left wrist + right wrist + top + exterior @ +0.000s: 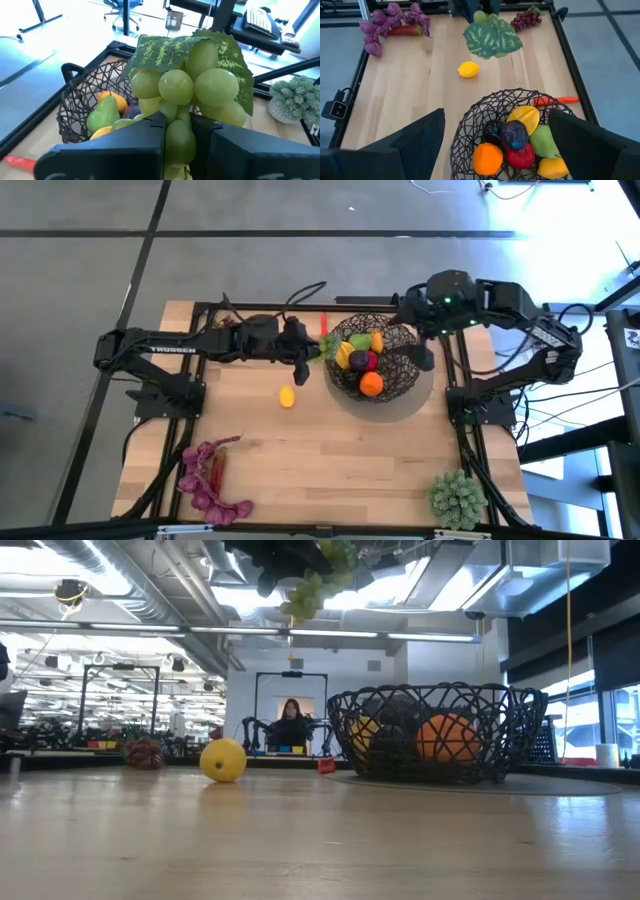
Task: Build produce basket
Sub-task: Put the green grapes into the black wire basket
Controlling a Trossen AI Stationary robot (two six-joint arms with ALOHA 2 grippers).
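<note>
Status for you: left gripper [177, 131] is clamped on the green grape bunch with leaf [192, 85], held in the air just beside the round dark open-weave basket [404, 376]. Right gripper [492, 145] is spread wide above the basket. Yellow lemon [287, 397] lies near it on the table.

Tabletop [330, 450] pale matt wood planks, basket [470, 125] dark open-weave wire, green grapes [190, 90] smooth waxy with a matt veined leaf [160, 50], lemon [223, 760] slightly glossy, left hand [177, 145] matt black plastic.
</note>
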